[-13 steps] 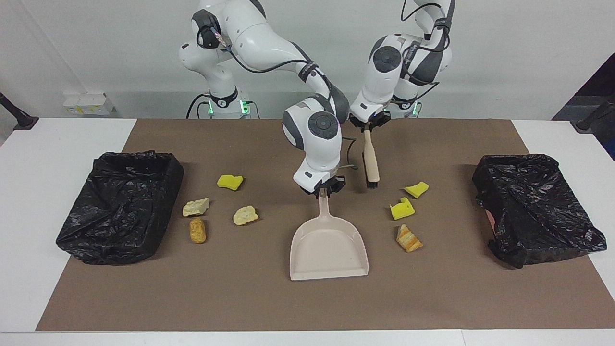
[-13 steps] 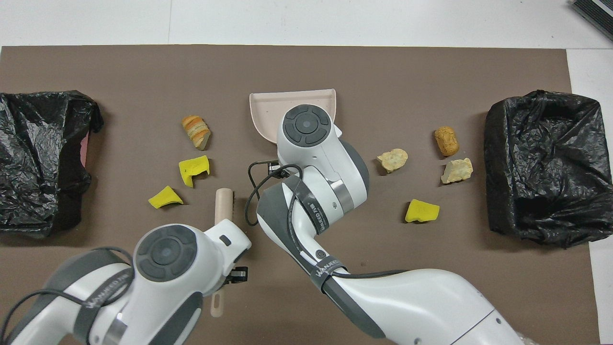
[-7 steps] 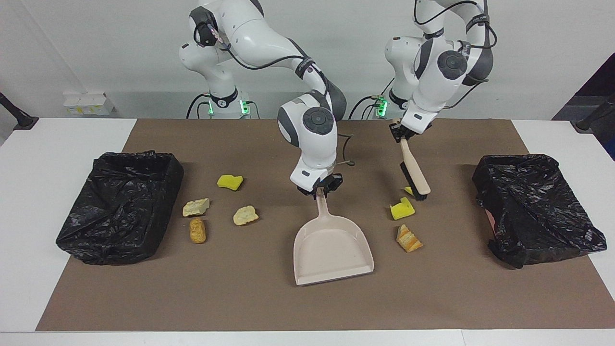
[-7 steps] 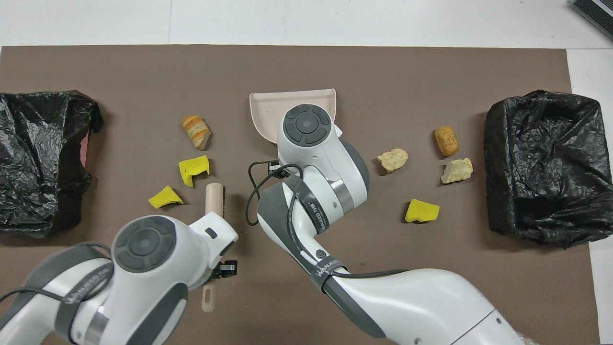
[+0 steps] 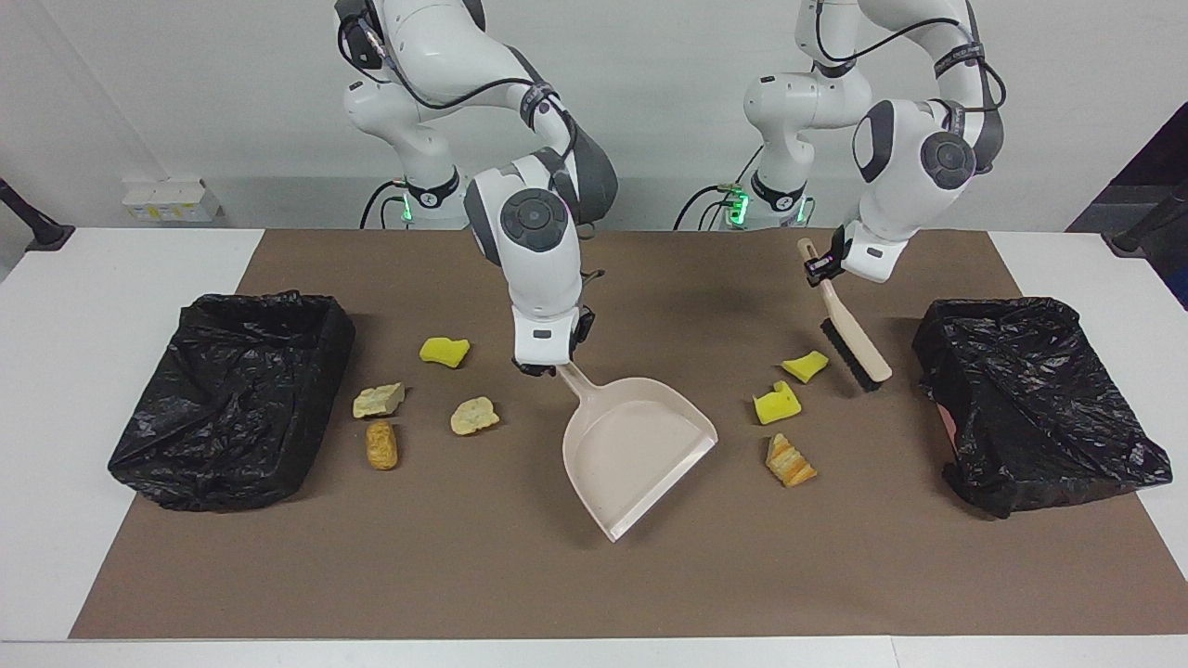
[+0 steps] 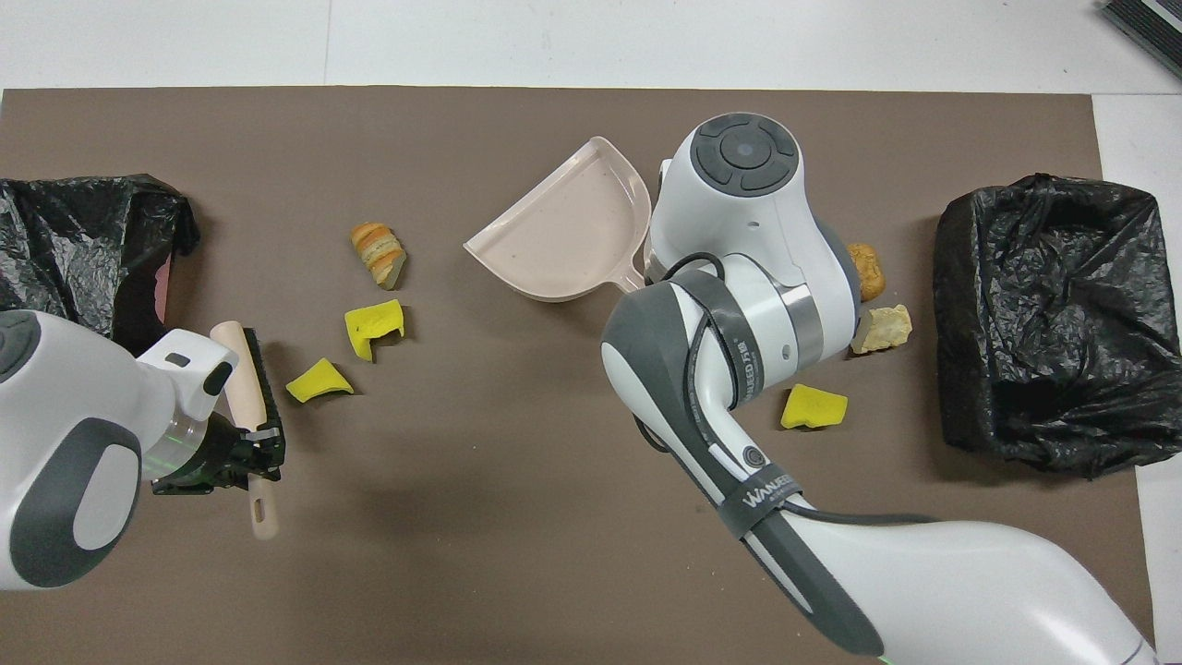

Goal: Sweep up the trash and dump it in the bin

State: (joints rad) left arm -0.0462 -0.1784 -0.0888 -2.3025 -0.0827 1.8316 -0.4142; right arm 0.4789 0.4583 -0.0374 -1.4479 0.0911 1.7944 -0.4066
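Left gripper (image 5: 826,266): jaws clamped on the brush (image 5: 852,341) handle. Over the last second I've swung it out from mid-mat to the left arm's end; the bristle head now sits low, between the black bin (image 5: 1035,399) at that end and the yellow wedge (image 5: 805,366), just beside the wedge. Can't tell if the bristles touch the mat.

Right gripper (image 5: 554,364): jaws pinching the dustpan (image 5: 636,445) handle. The pan was square to the robots a second ago; now it's yawed, mouth facing the left arm's end, toward the three scraps there.

Trash, nearest the robots first:
- left arm's end: yellow wedge, then notched yellow chunk (image 5: 776,404), then striped bread piece (image 5: 790,461). None has moved, none is in the pan.
- right arm's end: yellow sponge (image 5: 445,352), cream lump (image 5: 379,400), pale crumbly piece (image 5: 474,416), brown roll (image 5: 380,444), all untouched, next to the other black bin (image 5: 232,394).

Read: setup is done, nothing swept yet. Brush is outboard of the three scraps and the pan mouth is inboard, so a stroke toward mid-mat should push them in. The pan lip still stands apart from the bread piece; I'd close that gap first. Risk: light sponge bits skipping past the lip.
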